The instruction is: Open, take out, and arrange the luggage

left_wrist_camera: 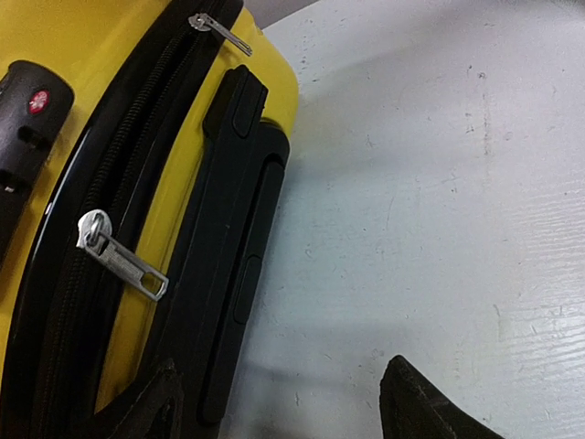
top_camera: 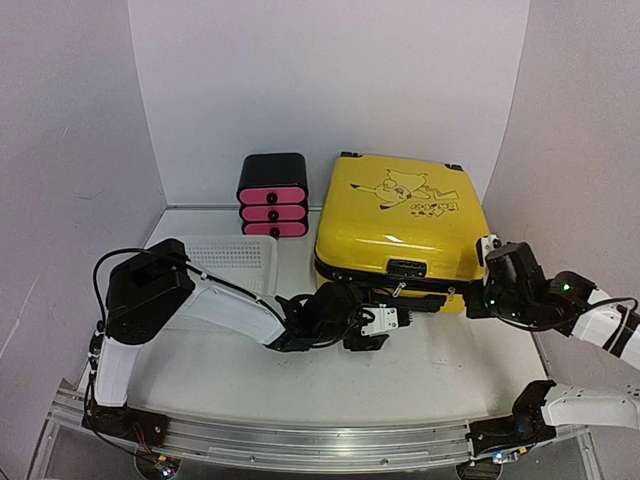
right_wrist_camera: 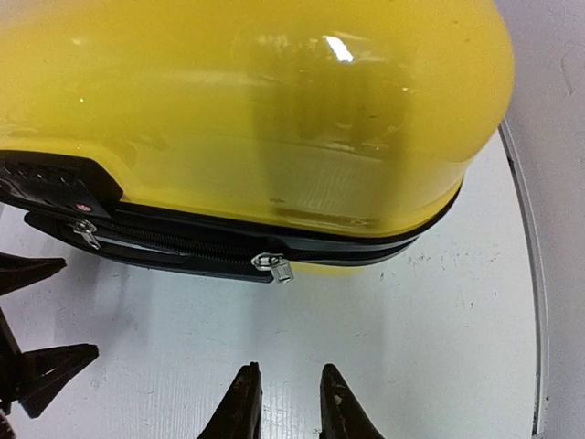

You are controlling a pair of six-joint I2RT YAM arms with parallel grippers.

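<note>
The yellow luggage [top_camera: 400, 215] lies flat and closed at the back right of the table, cartoon lid up. Its front side takes up the left part of the left wrist view, with the black zipper band, two silver zipper pulls [left_wrist_camera: 121, 256] [left_wrist_camera: 220, 32] and a black handle [left_wrist_camera: 236, 238]. My left gripper [left_wrist_camera: 288, 412] is open at that front side, one finger [left_wrist_camera: 151, 407] beside the handle's end and nothing between the fingers. My right gripper [right_wrist_camera: 291, 407] is open only a narrow gap and holds nothing. It is raised above the table a short way in front of a zipper pull [right_wrist_camera: 275, 266] near the luggage's right corner.
A black-and-pink drawer box [top_camera: 272, 195] stands left of the luggage at the back wall. A white mesh basket [top_camera: 235, 262] lies in front of it, beside my left arm. White walls enclose the table on three sides. The left gripper's fingers [right_wrist_camera: 41, 366] show at the right wrist view's left edge.
</note>
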